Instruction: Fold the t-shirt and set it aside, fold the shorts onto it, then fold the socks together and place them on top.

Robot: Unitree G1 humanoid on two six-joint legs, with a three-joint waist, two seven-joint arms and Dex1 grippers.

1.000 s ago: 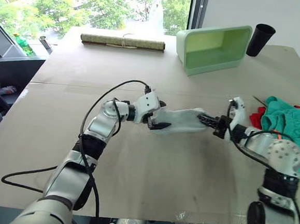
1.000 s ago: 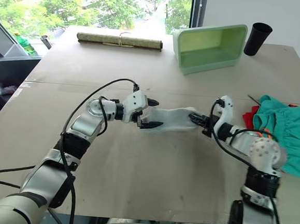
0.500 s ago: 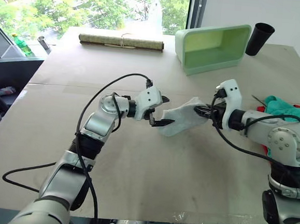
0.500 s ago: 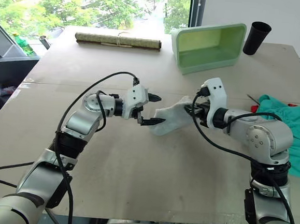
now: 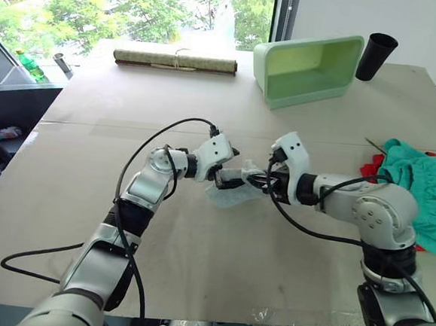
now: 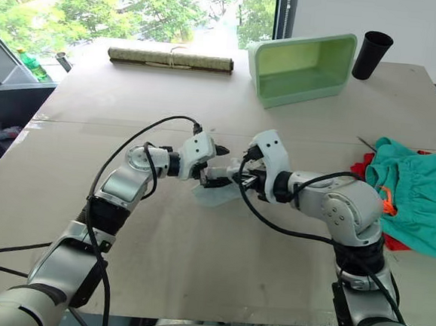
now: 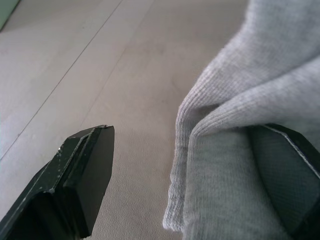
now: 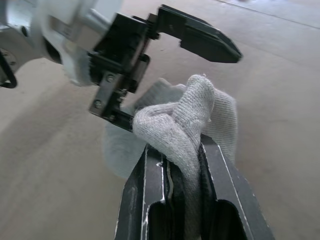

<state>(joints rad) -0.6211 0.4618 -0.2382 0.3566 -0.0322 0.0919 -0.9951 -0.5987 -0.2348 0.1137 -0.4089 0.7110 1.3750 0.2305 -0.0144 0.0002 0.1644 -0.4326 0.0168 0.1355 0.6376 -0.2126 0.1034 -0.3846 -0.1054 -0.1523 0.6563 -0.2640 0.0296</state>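
Both end effectors meet just right of centre in the left eye view, over the pale brown tabletop point(image 5: 192, 297): the right end effector point(image 5: 256, 182) is clamped on one end of the small light grey knit socks point(image 5: 230, 194), while the left end effector point(image 5: 228, 180) has its fingers spread, with the sock fabric draped at the lower one. At the right edge of that frame the teal fabric shorts point(image 5: 427, 187) lie in a heap on the bright red cotton t-shirt point(image 5: 371, 171), of which only slivers show, well apart from the socks; a green plastic bin point(image 5: 308, 72) tipped on its side, a black cup point(image 5: 371, 58) and a rolled mat point(image 5: 175, 60) sit along the top. The right eye view gives the same layout, with the orange-red drawstring point(image 6: 386, 201) visible on the shorts. In the left wrist view one black finger stands bare on the lower left and the other is half buried in ribbed grey knit at the right, a clear gap between them. In the right wrist view the two fingers pinch a doubled fold of sock that bulges above them, the left end effector gaping just beyond. The knit looks light, limp and stretchy, likely to sag and slide unless held by a bunched double layer near the fold rather than a single edge.
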